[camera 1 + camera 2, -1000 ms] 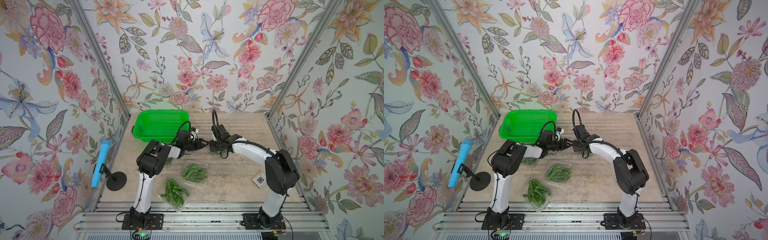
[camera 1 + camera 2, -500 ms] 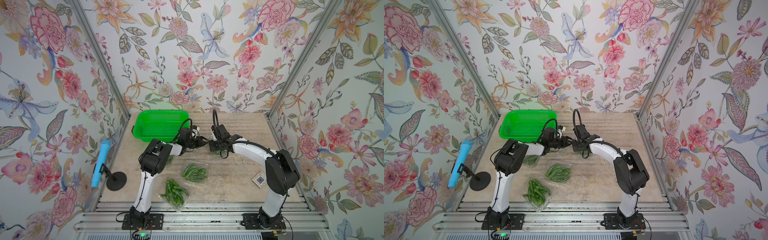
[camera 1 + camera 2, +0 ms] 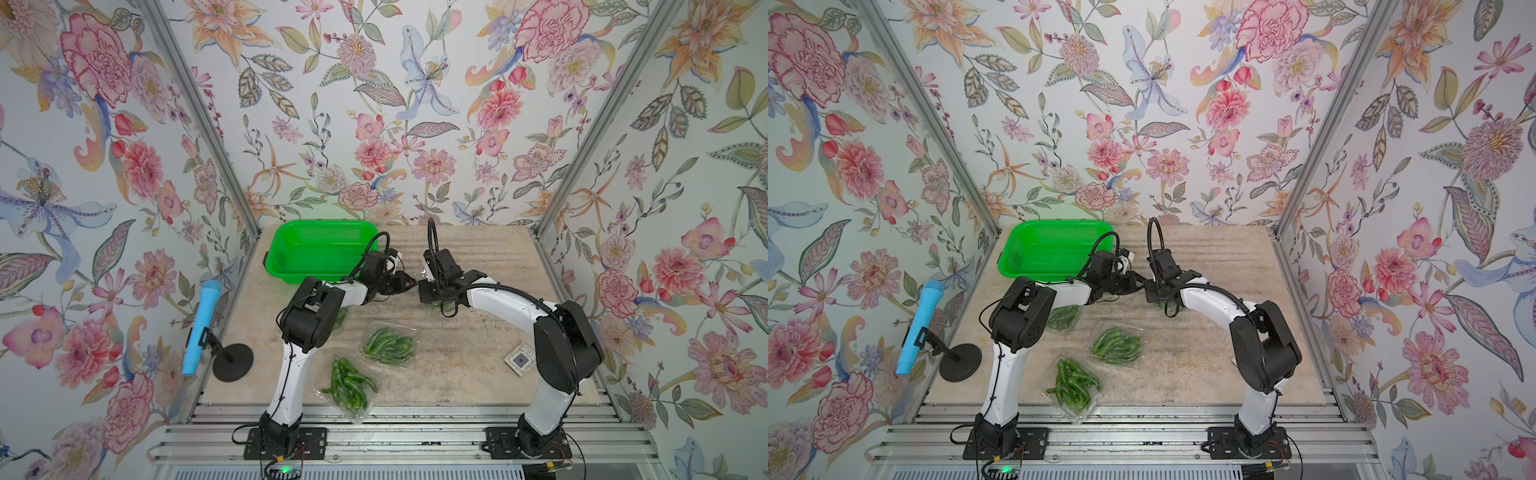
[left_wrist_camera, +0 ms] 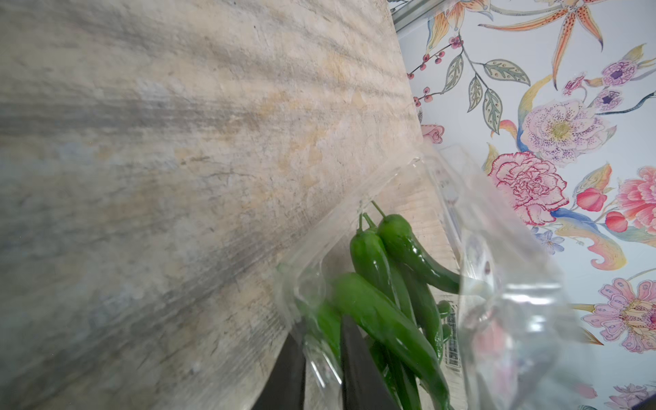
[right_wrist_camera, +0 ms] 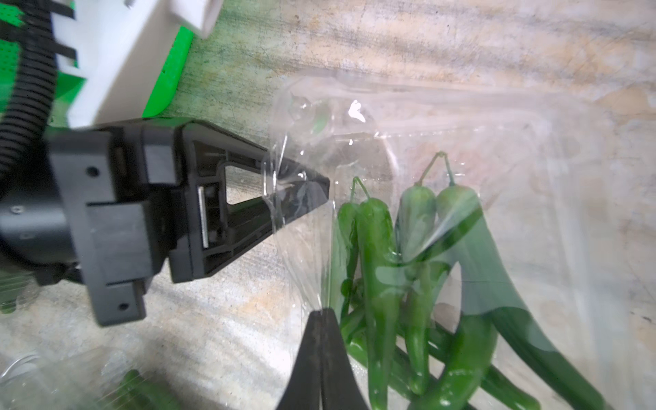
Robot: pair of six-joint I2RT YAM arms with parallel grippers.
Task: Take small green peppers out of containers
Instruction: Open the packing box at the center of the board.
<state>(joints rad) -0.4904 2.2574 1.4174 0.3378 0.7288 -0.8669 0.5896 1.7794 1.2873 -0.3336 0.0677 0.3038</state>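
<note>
Right gripper (image 5: 321, 317) (on container (image 5: 497, 117)) — peppers (image 5: 376, 248) lengthwise, stems away

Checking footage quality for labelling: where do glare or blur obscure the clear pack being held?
Left wrist view: the clear pack is out of focus with white glints, the peppers inside sharper, the table smeared. Right wrist view: bright glints on its film; a neighbouring pack is blurred. Both top views: the other packs show only as faint glints.

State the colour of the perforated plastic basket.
The perforated plastic basket is bright green, clearest in a top view.
</note>
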